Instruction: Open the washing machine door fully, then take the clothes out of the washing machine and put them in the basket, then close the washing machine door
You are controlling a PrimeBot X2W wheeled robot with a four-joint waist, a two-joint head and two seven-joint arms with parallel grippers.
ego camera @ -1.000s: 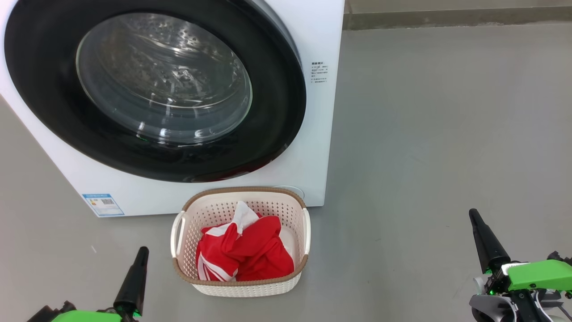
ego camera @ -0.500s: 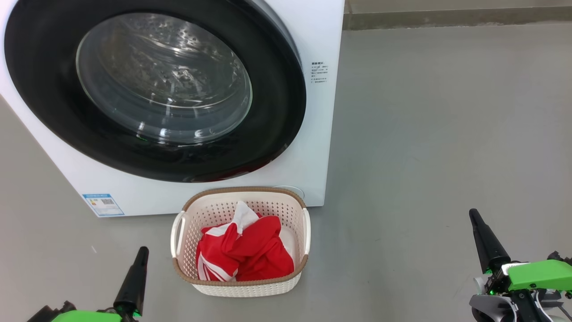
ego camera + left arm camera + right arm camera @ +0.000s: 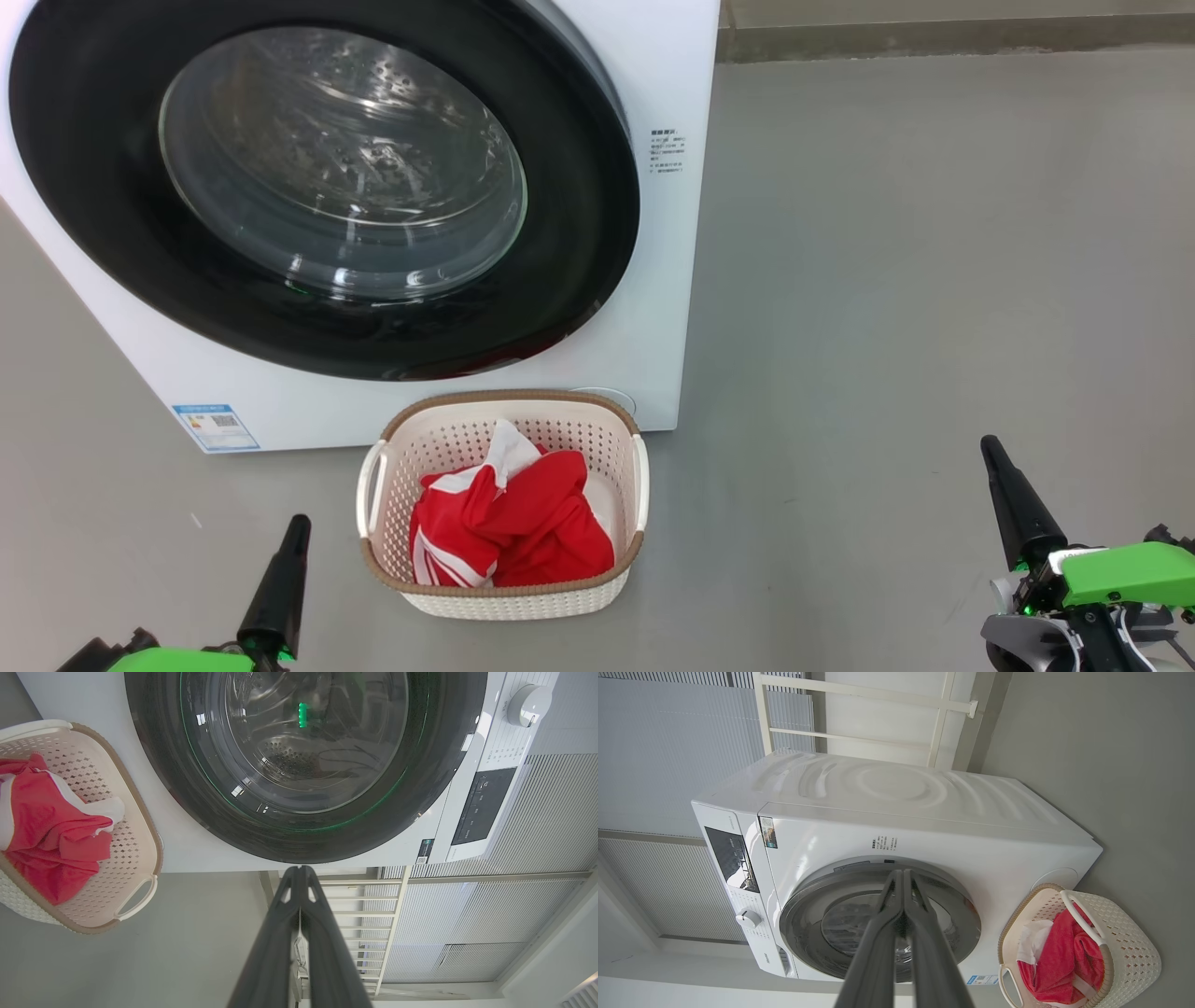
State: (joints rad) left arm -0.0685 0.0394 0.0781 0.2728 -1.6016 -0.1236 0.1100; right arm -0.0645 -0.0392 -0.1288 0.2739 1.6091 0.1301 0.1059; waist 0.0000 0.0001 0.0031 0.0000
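The bright red soft garment with white stripes (image 3: 509,523) lies crumpled in the small cream perforated plastic basket (image 3: 512,605) on the grey floor (image 3: 934,280), just before the big white front-loading washing machine (image 3: 667,299), whose round black-rimmed glass door (image 3: 341,163) is closed. Its blue sticker (image 3: 215,427) and small printed label (image 3: 667,152) are too fine to read. The left fingers (image 3: 273,952) and the right fingers (image 3: 878,952) are each pressed together, empty.
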